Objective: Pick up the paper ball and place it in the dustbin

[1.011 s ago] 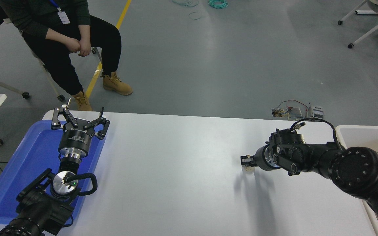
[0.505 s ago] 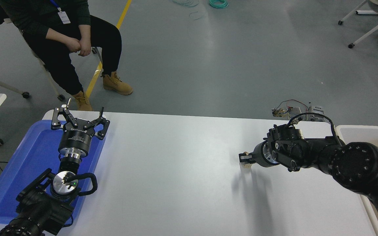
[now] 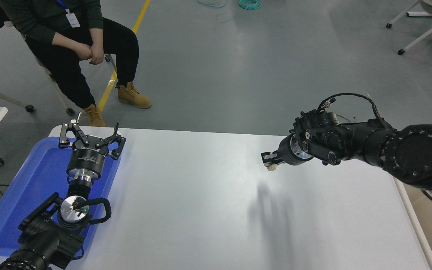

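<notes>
So the right gripper (image 3: 269, 160) has its fingers pinched on the paper ball (image 3: 272, 167), held up off the white table (image 3: 201, 195) (shadow sits well below it). Left gripper (image 3: 91, 138) is parked over the blue tray (image 3: 32, 187), fingers spread.

Only print I can spot is a white maker's mark across the body of the left gripper (image 3: 90, 138), over the blue tray (image 3: 32, 183). Too small and blurred to read. No other legible txt, nos. or signs.
</notes>
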You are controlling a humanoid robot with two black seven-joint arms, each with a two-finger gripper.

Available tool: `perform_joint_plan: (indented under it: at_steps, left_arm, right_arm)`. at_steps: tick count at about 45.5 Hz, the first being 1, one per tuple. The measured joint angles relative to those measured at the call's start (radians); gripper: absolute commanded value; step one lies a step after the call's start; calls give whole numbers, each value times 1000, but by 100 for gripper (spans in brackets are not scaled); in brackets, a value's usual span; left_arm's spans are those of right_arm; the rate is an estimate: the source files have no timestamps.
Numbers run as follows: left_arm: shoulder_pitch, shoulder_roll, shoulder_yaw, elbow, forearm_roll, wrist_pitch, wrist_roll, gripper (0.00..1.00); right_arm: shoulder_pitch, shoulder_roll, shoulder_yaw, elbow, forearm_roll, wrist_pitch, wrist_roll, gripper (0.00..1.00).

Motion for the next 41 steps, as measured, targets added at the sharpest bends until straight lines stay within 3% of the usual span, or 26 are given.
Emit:
perform_joint_plan:
  at_steps: [21, 41]
  left_arm:
    - [0, 0, 0, 0, 0, 0, 0, 100]
    - [0, 0, 0, 0, 0, 0, 0, 100]
  right_arm:
    - [303, -183, 2, 162, -18, 133, -4, 0]
    - [448, -265, 3, 218, -33, 206, -6, 0]
